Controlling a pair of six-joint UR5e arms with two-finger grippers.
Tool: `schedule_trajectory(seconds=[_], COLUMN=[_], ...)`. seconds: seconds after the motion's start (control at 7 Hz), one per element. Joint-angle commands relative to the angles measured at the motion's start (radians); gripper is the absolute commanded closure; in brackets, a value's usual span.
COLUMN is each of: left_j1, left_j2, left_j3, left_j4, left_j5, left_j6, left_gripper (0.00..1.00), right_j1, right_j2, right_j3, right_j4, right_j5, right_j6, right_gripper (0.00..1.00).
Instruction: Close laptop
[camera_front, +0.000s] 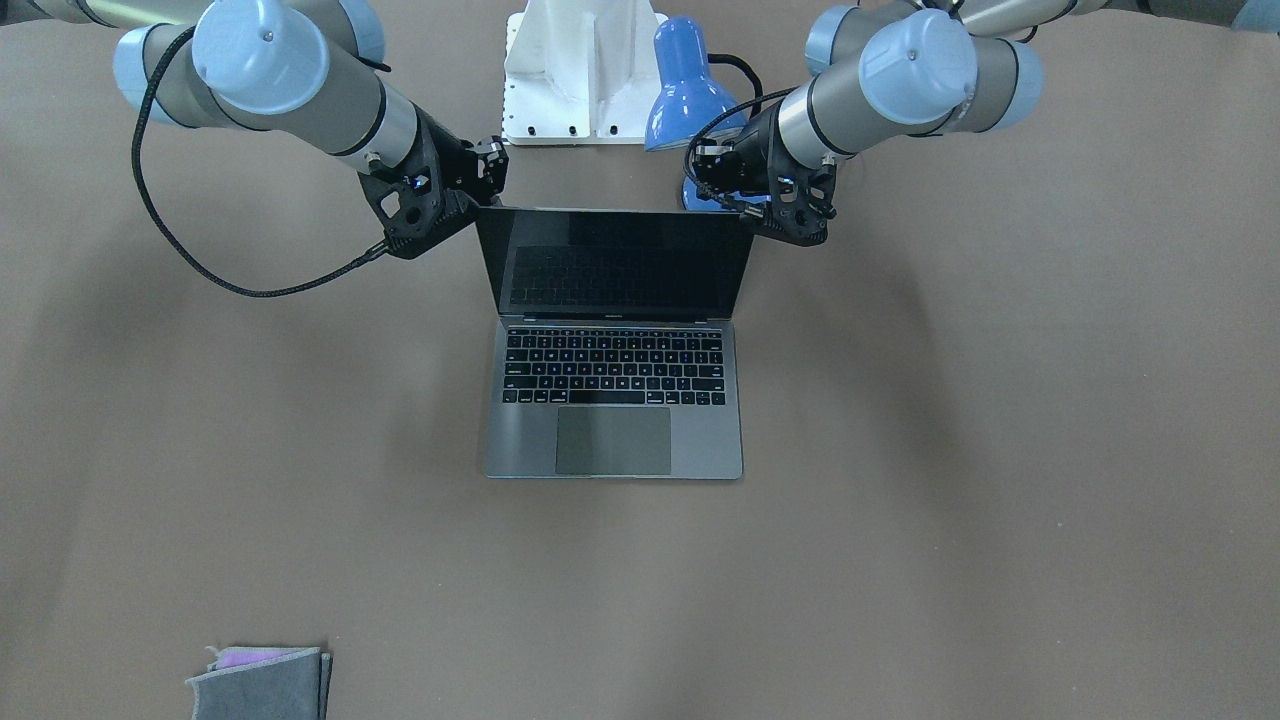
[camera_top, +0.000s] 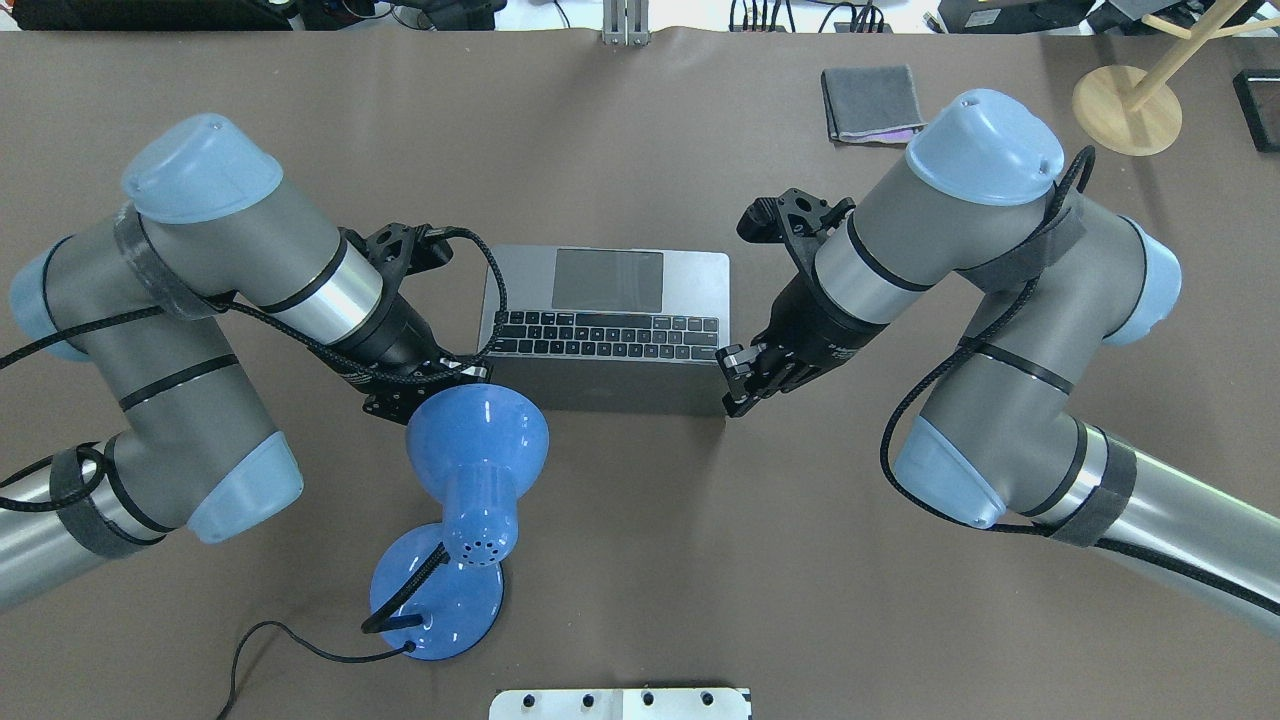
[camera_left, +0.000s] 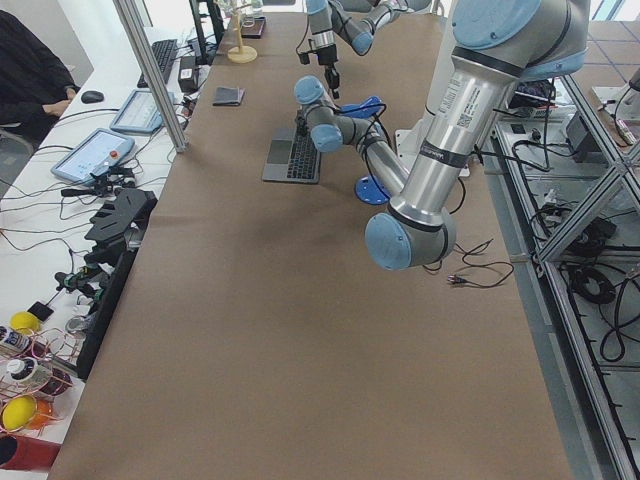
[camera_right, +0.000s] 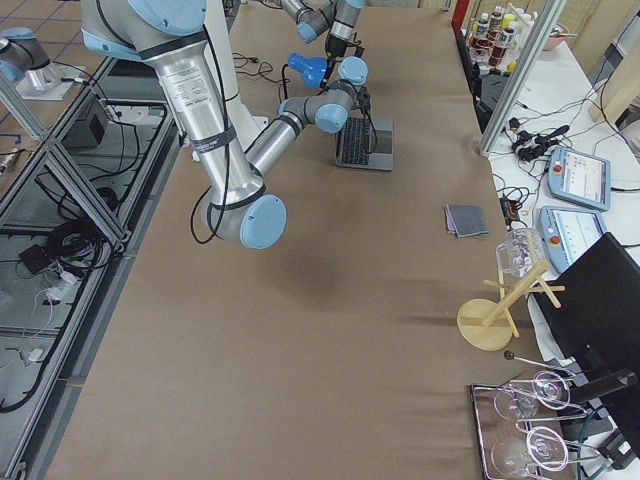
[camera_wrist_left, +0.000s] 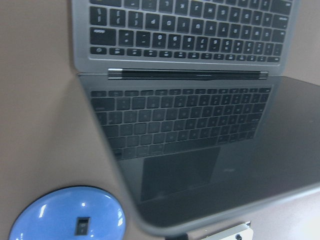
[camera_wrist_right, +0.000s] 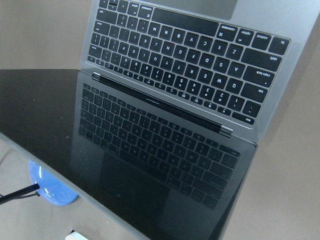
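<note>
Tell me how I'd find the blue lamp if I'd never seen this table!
On the big brown table, find the open grey laptop in the middle. Just behind its screen, toward the robot's left, stands the lamp. It is the only glossy bright-blue thing there, with a round base, bell-shaped shade and black cord.

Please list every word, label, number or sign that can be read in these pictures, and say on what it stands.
"A", "S", "D", "Z" and other key letters: on the laptop keys, upside down in the right wrist view.
Small print under the screen: too small to read.
Label on the left arm: too blurred to read.
</note>
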Motion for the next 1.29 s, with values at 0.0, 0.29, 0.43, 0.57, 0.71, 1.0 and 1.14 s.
schedule_trajectory(seconds=[0.0,0.29,0.43,0.57,0.71,1.0,1.14], left_j1=[-0.012,-0.097,-0.139,-0.150,-0.150,-0.149,-0.149], left_j2=[-0.027,-0.073,-0.091,-0.114,-0.122,-0.125,-0.148], left_j3=[0.045,0.074,0.099,0.152,0.221,0.269,0.297], left_j4=[-0.004,-0.007,-0.007,-0.028,-0.106,-0.153,-0.153], left_j5=[0.045,0.045,0.045,0.045,0.053,0.058,0.058], left_j6=[0.007,0.009,0.009,0.011,0.009,0.007,0.007], left_gripper=[1.00,1.00,1.00,1.00,1.00,1.00,1.00], right_j1=[0.026,0.026,0.026,0.027,0.035,0.078,0.095], right_j2=[0.006,0.029,0.064,0.090,0.116,0.176,0.197], right_j3=[-0.001,-0.020,-0.065,-0.100,-0.134,-0.243,-0.322], right_j4=[-0.001,-0.001,0.000,0.000,0.000,0.002,0.064], right_j5=[-0.004,-0.018,-0.027,-0.034,-0.048,-0.050,-0.051], right_j6=[0.002,0.006,0.006,0.006,0.004,-0.005,-0.007], right_gripper=[1.00,1.00,1.00,1.00,1.00,1.00,1.00])
